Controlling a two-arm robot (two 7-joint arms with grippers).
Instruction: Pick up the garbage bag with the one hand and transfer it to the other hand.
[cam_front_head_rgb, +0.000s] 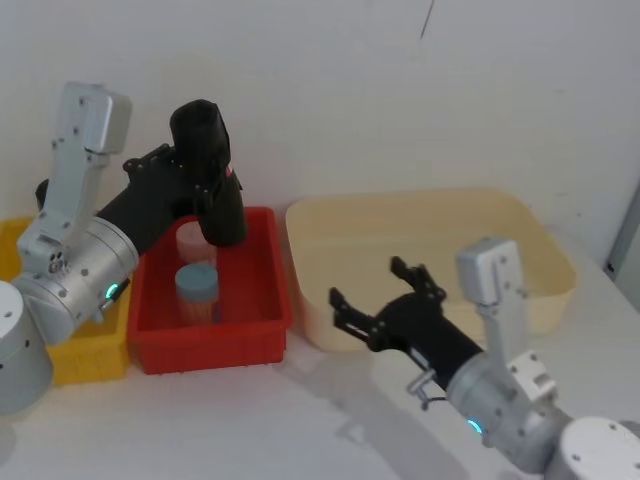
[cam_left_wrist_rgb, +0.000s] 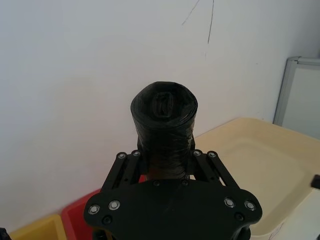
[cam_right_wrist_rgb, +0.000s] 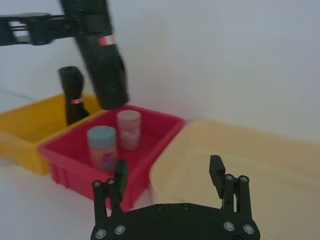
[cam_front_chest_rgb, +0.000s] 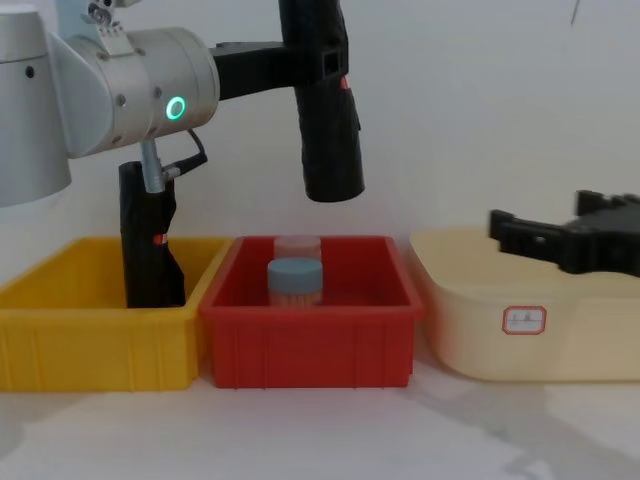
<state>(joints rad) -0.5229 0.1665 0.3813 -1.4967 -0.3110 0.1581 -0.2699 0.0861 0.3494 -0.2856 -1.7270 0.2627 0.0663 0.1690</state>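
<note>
The garbage bag (cam_front_head_rgb: 215, 185), a tightly wound black roll with a small red mark, hangs tilted above the back of the red bin (cam_front_head_rgb: 270, 300). My left gripper (cam_front_head_rgb: 197, 168), on the green-ringed arm, is shut on its upper part. The left wrist view looks along the roll (cam_left_wrist_rgb: 164, 125) held between the fingers (cam_left_wrist_rgb: 131, 167). In the chest view the bag (cam_front_chest_rgb: 328, 130) hangs well above the bin (cam_front_chest_rgb: 310, 345). My right gripper (cam_front_head_rgb: 366, 283), on the blue-ringed arm, is open and holds nothing over the front left of the cream tub (cam_front_head_rgb: 545, 255), to the right of the bag and lower.
Two jars stand in the red bin, one with a blue lid (cam_front_head_rgb: 196, 285) and one with a pink lid (cam_front_head_rgb: 190, 240). Another black roll (cam_front_chest_rgb: 150, 245) stands in the yellow bin (cam_front_chest_rgb: 90, 340) on the left. A white wall is close behind.
</note>
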